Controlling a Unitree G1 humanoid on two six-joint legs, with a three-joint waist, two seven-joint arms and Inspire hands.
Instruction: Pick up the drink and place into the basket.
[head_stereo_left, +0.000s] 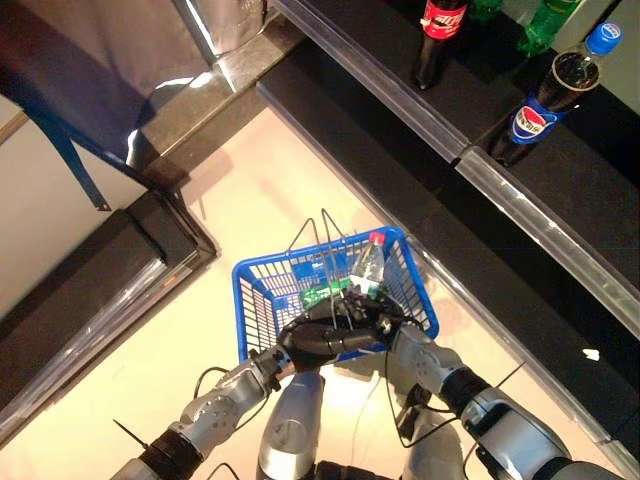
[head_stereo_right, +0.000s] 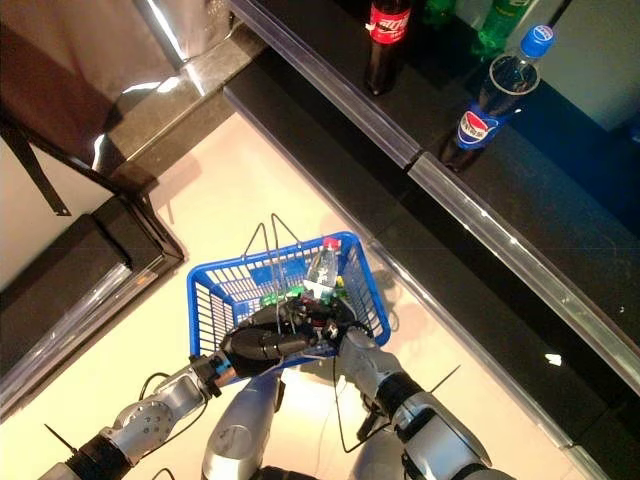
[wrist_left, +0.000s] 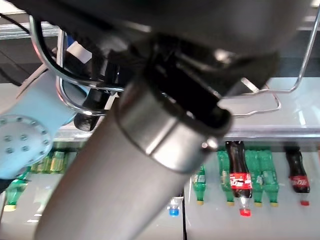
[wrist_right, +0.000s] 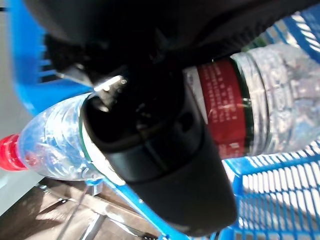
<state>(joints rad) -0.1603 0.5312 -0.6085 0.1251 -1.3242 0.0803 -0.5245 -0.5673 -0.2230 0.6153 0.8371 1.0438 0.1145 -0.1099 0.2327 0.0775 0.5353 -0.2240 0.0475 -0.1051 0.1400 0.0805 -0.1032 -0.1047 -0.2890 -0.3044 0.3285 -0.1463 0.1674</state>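
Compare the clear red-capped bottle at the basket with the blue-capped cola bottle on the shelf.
The clear water bottle has a red cap and see-through contents; the cola bottle has a blue cap and dark drink.
The water bottle is gripped by the right hand over the blue basket; the cola bottle stands free on the dark shelf.
Both are plastic, capped and labelled.

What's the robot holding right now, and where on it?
The right hand grips the clear red-capped water bottle around its middle, at the red label, over the blue basket.

clear glossy plastic bottle (head_stereo_left: 367, 266), blue plastic mesh basket (head_stereo_left: 262, 292), wire handles (head_stereo_left: 322, 240)
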